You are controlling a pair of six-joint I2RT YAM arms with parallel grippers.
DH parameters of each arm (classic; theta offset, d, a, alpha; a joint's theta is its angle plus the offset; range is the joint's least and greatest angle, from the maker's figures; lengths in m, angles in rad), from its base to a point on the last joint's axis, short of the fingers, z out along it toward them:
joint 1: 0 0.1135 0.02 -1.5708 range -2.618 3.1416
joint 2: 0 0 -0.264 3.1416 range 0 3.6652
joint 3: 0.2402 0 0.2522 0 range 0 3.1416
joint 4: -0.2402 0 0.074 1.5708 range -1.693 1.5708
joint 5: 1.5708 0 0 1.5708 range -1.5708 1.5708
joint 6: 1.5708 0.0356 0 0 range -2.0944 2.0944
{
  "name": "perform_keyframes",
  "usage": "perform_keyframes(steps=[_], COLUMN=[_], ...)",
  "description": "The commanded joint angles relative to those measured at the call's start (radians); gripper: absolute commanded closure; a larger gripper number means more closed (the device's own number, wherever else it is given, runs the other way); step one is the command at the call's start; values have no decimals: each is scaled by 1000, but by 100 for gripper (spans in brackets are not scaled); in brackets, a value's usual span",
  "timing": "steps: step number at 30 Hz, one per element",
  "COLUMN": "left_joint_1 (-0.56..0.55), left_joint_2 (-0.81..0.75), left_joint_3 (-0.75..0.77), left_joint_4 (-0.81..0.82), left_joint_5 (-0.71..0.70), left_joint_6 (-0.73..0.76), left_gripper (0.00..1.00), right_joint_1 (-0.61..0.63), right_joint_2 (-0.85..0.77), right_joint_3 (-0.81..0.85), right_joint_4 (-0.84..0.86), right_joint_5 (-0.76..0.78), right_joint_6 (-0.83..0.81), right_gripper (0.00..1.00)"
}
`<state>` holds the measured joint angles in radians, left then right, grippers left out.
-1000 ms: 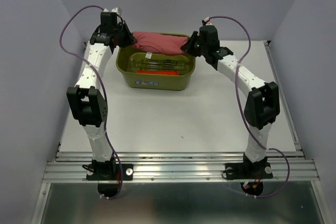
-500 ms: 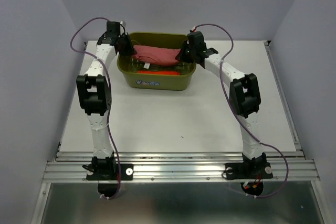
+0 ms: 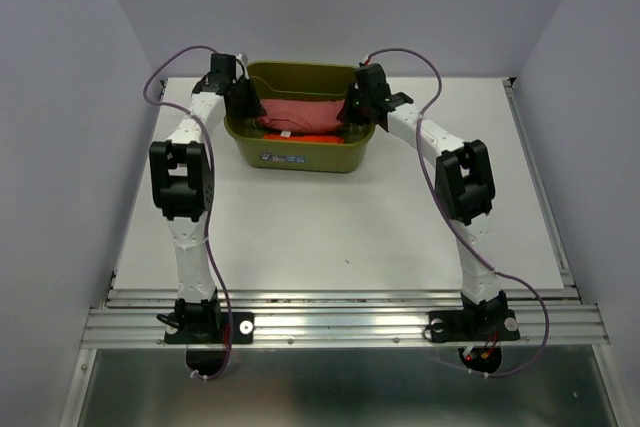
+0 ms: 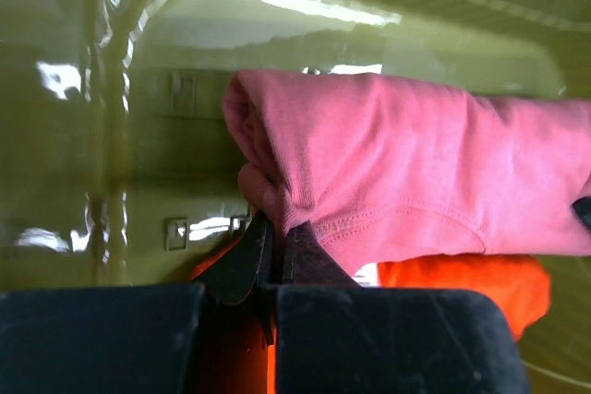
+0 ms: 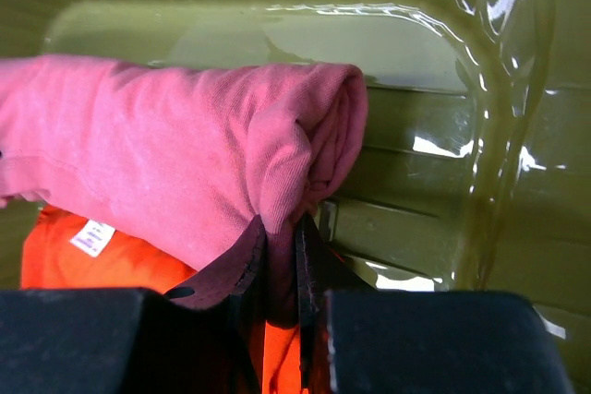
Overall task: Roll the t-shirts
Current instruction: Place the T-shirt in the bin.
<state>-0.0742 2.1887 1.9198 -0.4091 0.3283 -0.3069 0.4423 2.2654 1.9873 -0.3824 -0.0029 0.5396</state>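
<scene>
The rolled rose-red t-shirt (image 3: 300, 113) hangs between my two grippers inside the olive-green basket (image 3: 298, 157). My left gripper (image 3: 246, 105) is shut on its left end (image 4: 277, 173), the jaws pinching the cloth (image 4: 275, 232). My right gripper (image 3: 352, 107) is shut on its right end (image 5: 314, 145), cloth pinched between the fingers (image 5: 279, 237). The bright orange-red t-shirt roll (image 3: 305, 134) lies on the basket floor just under the rose-red one; it shows in the left wrist view (image 4: 462, 281) and the right wrist view (image 5: 102, 265), with a white label (image 5: 90, 237).
The basket stands at the back middle of the white table (image 3: 330, 227). Its glossy walls (image 5: 443, 136) close in around both grippers. Grey walls stand behind and at both sides of the table.
Both grippers have come down from above the basket rim into the basket, lowering the rose-red roll onto the orange-red roll. Both arms stretched forward and down.
</scene>
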Motion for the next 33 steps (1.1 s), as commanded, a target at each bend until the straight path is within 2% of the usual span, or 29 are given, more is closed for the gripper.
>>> perform_keyframes(steps=[1, 7, 17, 29, 31, 33], left_joint_1=[-13, -53, -59, -62, -62, -62], left_joint_2=[-84, -110, -6, 77, 82, 85], left_joint_3=[-77, -113, 44, 104, 105, 111], left_joint_4=[21, 13, -34, -54, -59, -66], left_joint_5=[-11, -66, -110, -120, -123, -123], left_joint_6=[41, 61, 78, 78, 81, 84], left_gripper=[100, 100, 100, 100, 100, 100], right_joint_1=[7, 7, 7, 7, 7, 7], right_joint_2=[-9, -17, 22, 65, 72, 71], right_joint_3=[41, 21, 71, 74, 85, 81], right_joint_4=[-62, -79, -76, -113, -125, -128], right_joint_5=[60, 81, 126, 124, 129, 133], right_joint_6=[-49, -56, -90, -104, -107, -109], right_gripper=[99, 99, 99, 99, 96, 84])
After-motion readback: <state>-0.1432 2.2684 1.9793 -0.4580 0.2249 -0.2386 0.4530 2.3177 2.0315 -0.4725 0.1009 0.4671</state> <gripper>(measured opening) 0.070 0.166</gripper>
